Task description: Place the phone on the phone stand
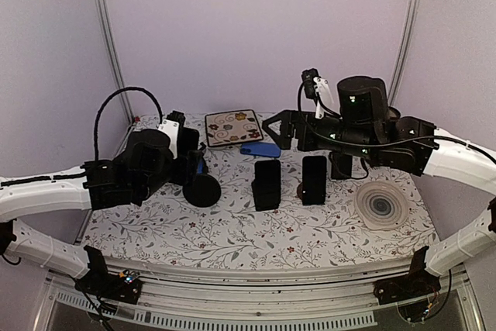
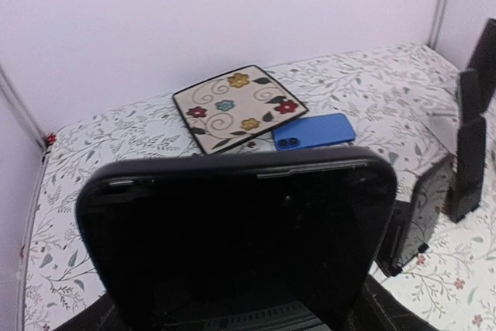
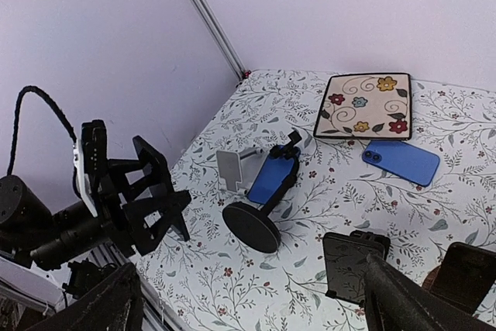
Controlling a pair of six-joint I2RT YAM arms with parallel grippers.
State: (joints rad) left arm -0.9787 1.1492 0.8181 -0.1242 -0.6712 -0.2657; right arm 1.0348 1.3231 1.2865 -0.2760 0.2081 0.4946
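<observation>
A blue phone lies flat on the table by the floral tile; it also shows in the left wrist view and the right wrist view. Another blue phone sits clamped on a black stand with a round base. Another phone's dark screen fills the left wrist view and hides my fingers there. My left gripper is partly closed, holding that phone. My right gripper hangs open and empty above the table's back middle.
A small silver stand stands empty behind the round-based stand. Two black phones stand upright on stands mid-table. A floral tile lies at the back. A round grey coaster lies at the right.
</observation>
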